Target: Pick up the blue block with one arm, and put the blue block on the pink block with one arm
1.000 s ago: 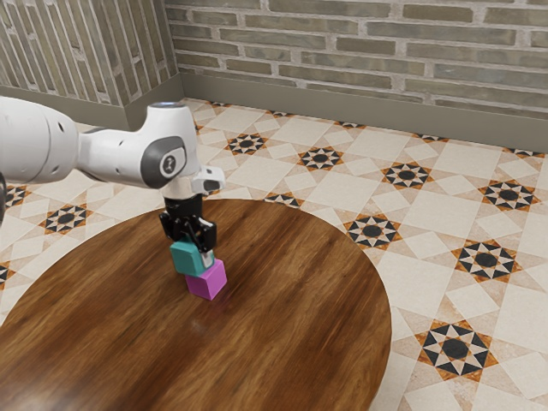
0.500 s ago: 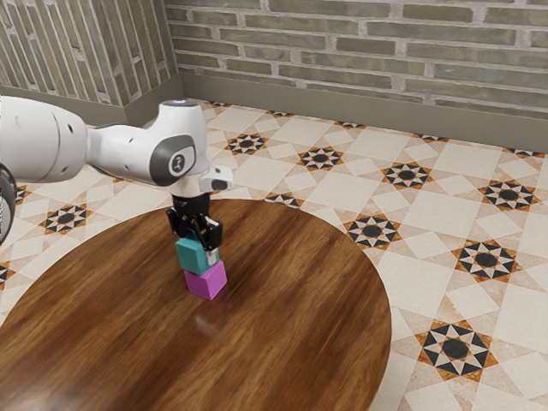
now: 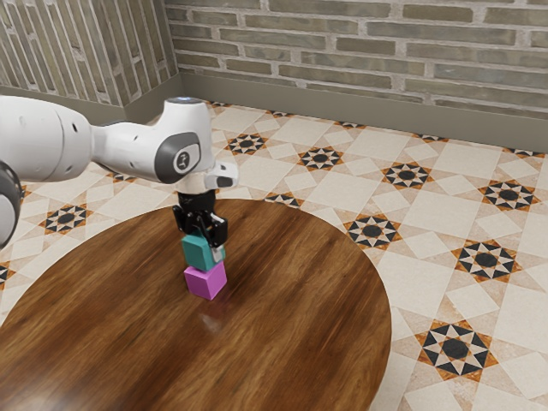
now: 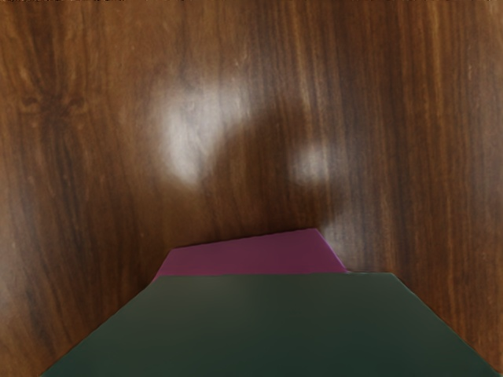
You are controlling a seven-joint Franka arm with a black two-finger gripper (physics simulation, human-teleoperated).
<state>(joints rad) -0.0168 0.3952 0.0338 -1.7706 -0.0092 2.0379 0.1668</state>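
Exterior view: hand (image 3: 205,246) clamped on blue block (image 3: 198,252) from two sides. Block sits directly over pink block (image 3: 205,281) on tabletop (image 3: 300,325); touching or just above, cannot tell. Likely light, rigid, smooth-faced cube; best held by opposite flat sides, centred.

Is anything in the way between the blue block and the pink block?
Nothing visible. The blue block, clamped in the pincer, sits directly above the pink block. Nothing shows between them, though I cannot tell whether they already touch.
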